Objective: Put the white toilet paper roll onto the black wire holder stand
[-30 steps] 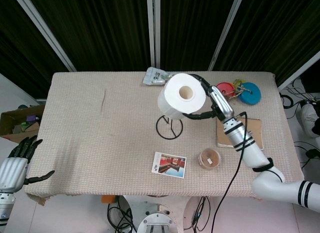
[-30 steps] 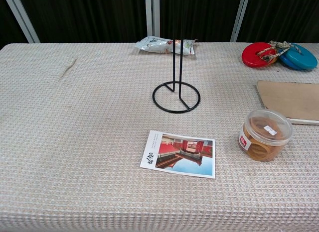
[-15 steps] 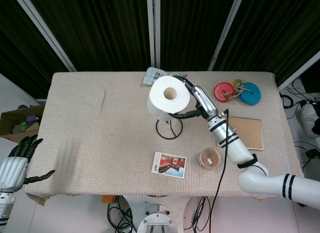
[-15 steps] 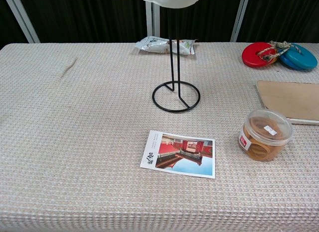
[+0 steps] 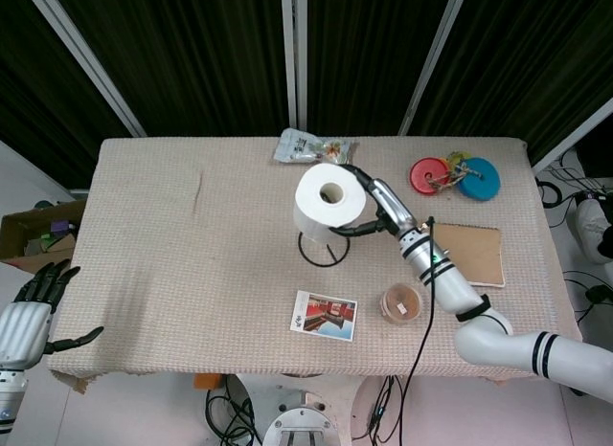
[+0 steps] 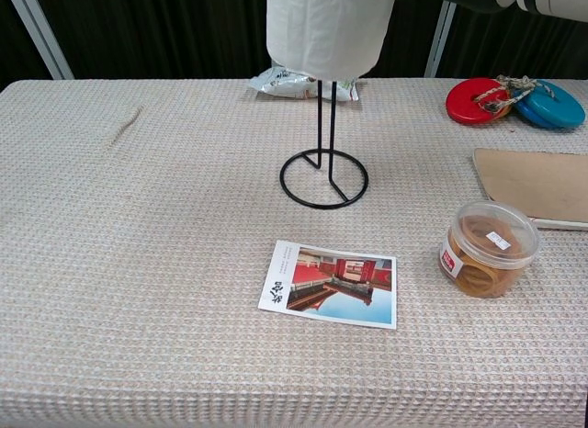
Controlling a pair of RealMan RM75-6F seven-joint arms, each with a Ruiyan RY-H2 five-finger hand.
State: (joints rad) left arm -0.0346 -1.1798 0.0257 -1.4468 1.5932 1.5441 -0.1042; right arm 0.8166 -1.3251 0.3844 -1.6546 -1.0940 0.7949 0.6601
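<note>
The right hand (image 5: 372, 209) grasped the roll (image 5: 329, 199) from its 3 o'clock side, threaded partway down the stand (image 6: 323, 176) and well above its base ring. Lowering and letting go remained; the left hand (image 5: 27, 314) hung released off the table's 8 o'clock corner

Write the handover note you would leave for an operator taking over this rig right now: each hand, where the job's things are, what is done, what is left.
Right hand: grips the white toilet paper roll from its side.
Left hand: holds nothing, fingers spread, off the table's near left corner.
Roll: threaded on the black wire holder stand, high on the post, well above the ring base.
Done: roll picked up and started onto the post.
Left: lower it to the base, let go, draw the right arm back.
</note>
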